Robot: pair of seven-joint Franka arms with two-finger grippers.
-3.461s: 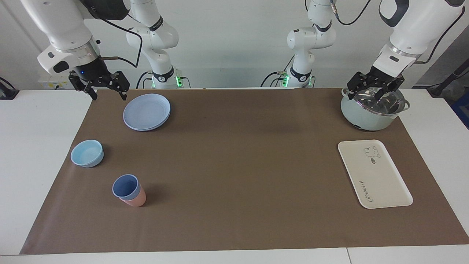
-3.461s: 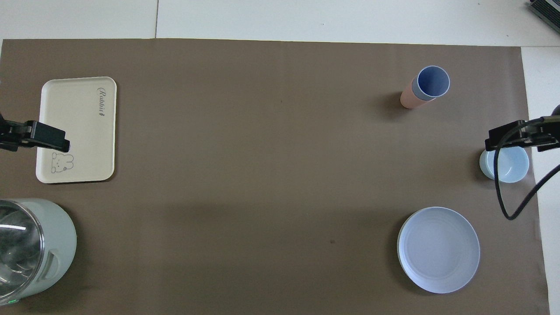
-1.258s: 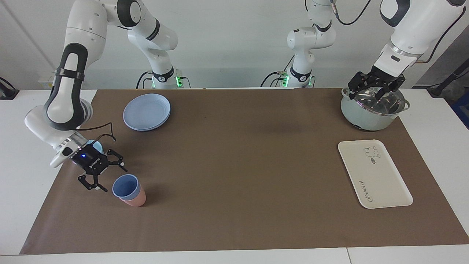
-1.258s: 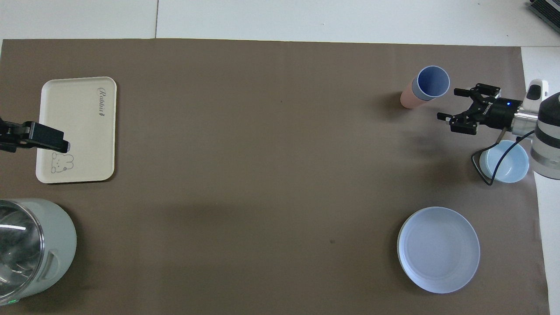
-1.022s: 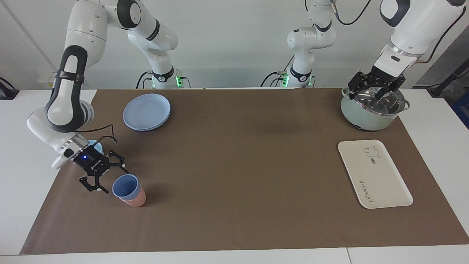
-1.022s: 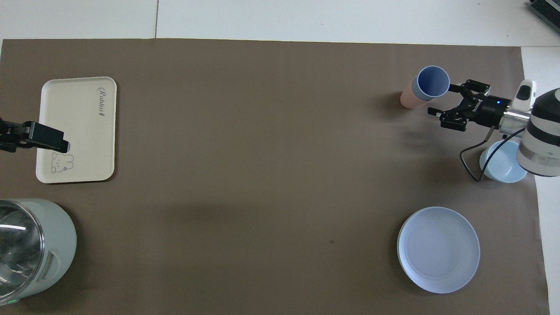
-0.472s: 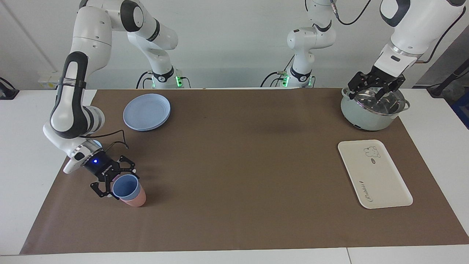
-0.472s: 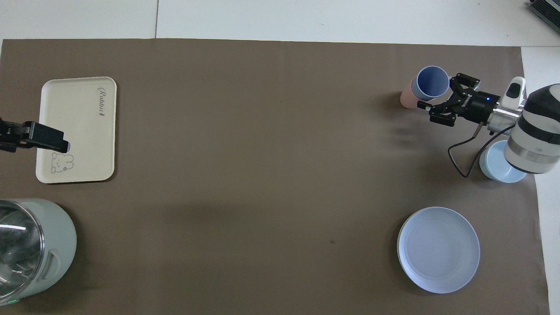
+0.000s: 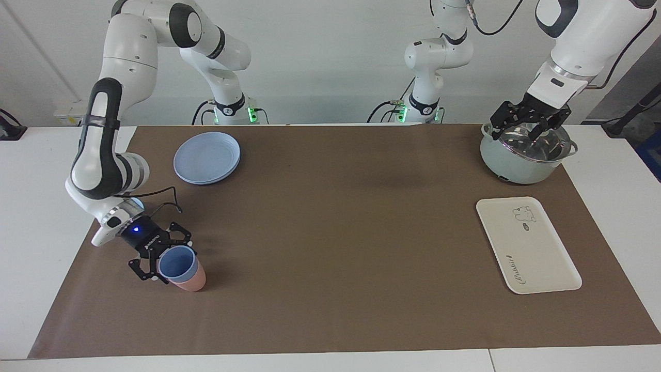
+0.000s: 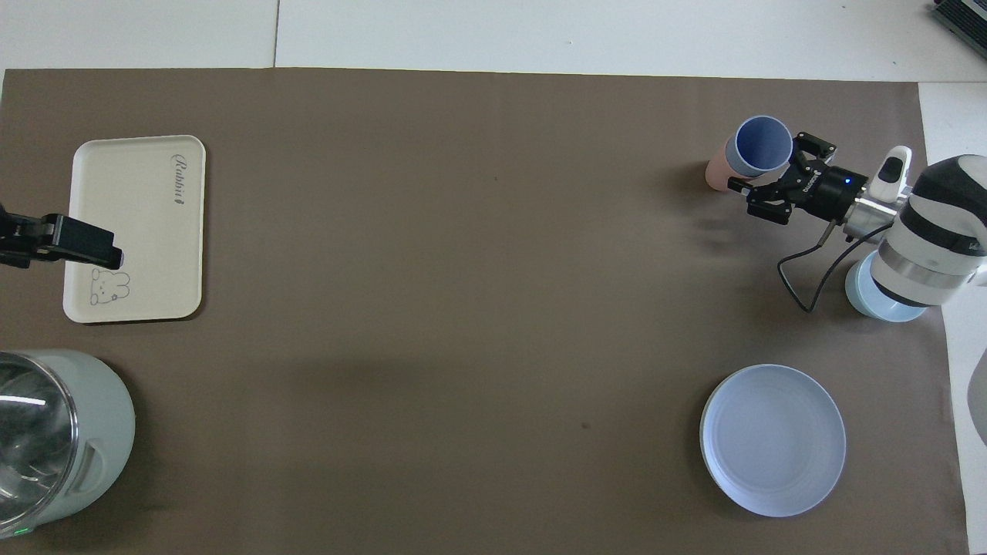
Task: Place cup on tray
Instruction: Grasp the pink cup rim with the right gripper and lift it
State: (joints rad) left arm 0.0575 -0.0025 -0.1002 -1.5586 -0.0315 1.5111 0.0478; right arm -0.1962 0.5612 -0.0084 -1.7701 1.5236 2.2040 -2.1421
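Right gripper (image 9: 164, 258) spread wide around the periwinkle tumbler (image 9: 177, 264), nested in the salmon-pink cup (image 9: 190, 282), far from cream tray (image 9: 537, 258). Left gripper (image 9: 528, 125) spread, waiting high over the cream tray.

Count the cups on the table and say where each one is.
2: the blue cup sits nested in the pink cup, toward the right arm's end, between the right gripper's open fingers.

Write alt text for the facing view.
The right gripper, open, is at the periwinkle cup, which is nested in a pink cup at the right arm's end. The cream tray lies at the left arm's end; the left gripper waits high over the tray.
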